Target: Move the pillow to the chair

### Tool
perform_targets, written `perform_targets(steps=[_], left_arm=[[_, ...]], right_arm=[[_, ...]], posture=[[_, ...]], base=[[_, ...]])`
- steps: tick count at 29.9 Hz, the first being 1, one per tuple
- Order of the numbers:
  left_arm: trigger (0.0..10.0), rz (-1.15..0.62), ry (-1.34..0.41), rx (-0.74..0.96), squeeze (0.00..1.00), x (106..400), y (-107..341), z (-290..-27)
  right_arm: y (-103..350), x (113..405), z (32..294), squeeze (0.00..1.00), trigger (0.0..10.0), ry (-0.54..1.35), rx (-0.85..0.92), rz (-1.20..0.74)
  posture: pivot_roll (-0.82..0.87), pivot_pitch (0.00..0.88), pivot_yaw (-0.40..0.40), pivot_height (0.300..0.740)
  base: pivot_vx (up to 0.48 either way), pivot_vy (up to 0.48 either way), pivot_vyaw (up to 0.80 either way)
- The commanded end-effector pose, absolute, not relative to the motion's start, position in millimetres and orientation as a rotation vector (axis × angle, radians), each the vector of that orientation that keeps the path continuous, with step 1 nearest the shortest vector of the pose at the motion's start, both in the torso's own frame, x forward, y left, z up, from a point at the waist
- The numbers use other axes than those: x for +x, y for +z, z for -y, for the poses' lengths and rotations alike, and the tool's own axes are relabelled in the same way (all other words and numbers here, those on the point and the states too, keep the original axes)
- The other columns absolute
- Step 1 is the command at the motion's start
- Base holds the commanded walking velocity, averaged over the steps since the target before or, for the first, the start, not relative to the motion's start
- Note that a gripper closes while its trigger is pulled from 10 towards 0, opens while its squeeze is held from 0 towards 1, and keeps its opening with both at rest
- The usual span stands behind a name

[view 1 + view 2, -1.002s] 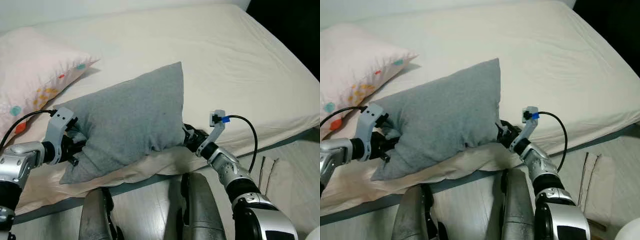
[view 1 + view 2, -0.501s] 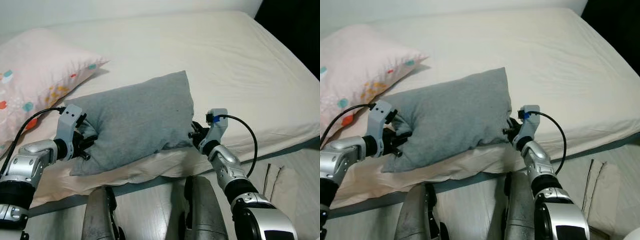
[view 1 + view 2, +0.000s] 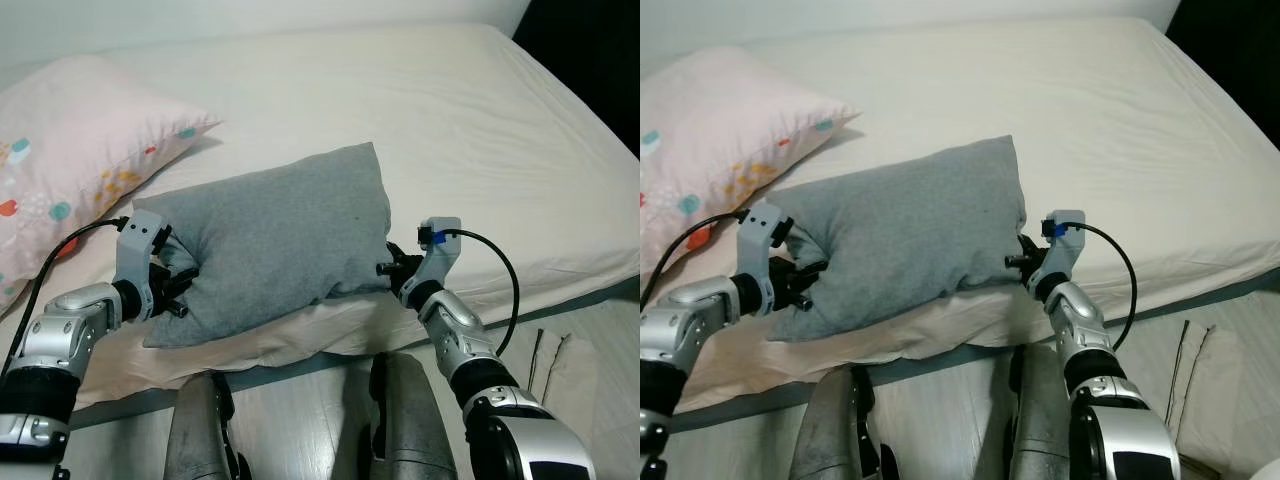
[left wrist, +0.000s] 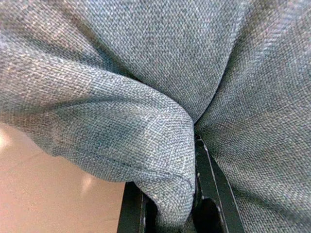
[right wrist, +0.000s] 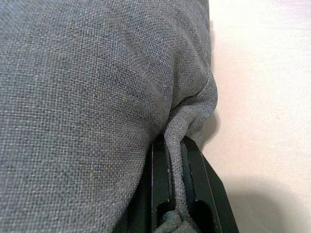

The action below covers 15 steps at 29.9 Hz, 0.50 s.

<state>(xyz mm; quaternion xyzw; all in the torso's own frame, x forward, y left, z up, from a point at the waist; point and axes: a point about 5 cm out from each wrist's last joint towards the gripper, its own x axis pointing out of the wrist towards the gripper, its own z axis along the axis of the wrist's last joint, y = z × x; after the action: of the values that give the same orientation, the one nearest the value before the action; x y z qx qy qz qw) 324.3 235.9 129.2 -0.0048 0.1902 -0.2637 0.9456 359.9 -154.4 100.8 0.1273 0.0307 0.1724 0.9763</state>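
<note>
Because a soft grey woven-fabric pillow (image 3: 275, 240) sags if lifted by one end, the left claw (image 3: 178, 288) and right claw (image 3: 392, 272) each pinch a fold at opposite ends, readying a level carry off the cream-sheeted bed (image 3: 480, 130). Count two claws clamped, two pillows on that bed: the grey one near its front edge, and a pink spotted pillow (image 3: 70, 150) beside it.

Grey pillow (image 3: 275, 240) partly hides both pincers' fingertips.
</note>
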Motion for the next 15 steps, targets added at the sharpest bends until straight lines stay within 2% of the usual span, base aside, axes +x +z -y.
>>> perform_targets(steps=[1, 3, 4, 5, 10, 11, 15], left_arm=[[0.0, -0.379, -0.572, -0.086, 0.00, 323.0, 118.2, -209.6], [0.0, -0.379, -0.572, -0.086, 0.00, 323.0, 118.2, -209.6], [0.0, -0.301, -0.473, -0.170, 0.00, 325.4, 120.2, -201.0], [10.0, -0.271, -0.371, -0.263, 0.00, 326.1, 117.9, -194.2], [10.0, -0.302, -0.232, -0.340, 0.00, 323.9, 104.7, -184.3], [10.0, -0.301, -0.136, -0.297, 0.00, 321.2, 93.8, -181.4], [10.0, -0.274, -0.019, -0.205, 0.00, 316.8, 82.5, -178.2]], right_arm=[[101.1, 359.2, 138.6, 0.00, 0.0, 0.364, 0.219, -0.041], [101.1, 359.2, 138.6, 0.00, 0.0, 0.364, 0.219, -0.041], [107.5, 358.8, 140.4, 0.00, 10.0, 0.298, 0.087, 0.020], [112.8, 356.7, 142.0, 0.00, 10.0, 0.243, -0.019, 0.086], [115.0, 353.1, 145.0, 0.00, 10.0, 0.178, -0.112, 0.135], [113.4, 351.9, 145.7, 0.00, 10.0, 0.172, -0.139, 0.130], [109.6, 350.6, 145.3, 0.00, 10.0, 0.188, -0.160, 0.108]], posture=[[0.03, 0.228, -0.034, 0.557], [0.03, 0.228, -0.034, 0.557], [0.02, 0.197, -0.033, 0.557], [0.02, 0.178, -0.037, 0.557], [0.01, 0.162, -0.041, 0.557], [0.00, 0.136, -0.047, 0.557], [-0.01, 0.125, -0.054, 0.557]], base=[[0.000, 0.000, 0.00], [0.000, 0.000, 0.00], [0.000, 0.000, 0.00], [0.000, 0.000, 0.00], [0.000, 0.000, 0.00], [0.000, 0.000, 0.00], [0.000, 0.000, 0.00]])
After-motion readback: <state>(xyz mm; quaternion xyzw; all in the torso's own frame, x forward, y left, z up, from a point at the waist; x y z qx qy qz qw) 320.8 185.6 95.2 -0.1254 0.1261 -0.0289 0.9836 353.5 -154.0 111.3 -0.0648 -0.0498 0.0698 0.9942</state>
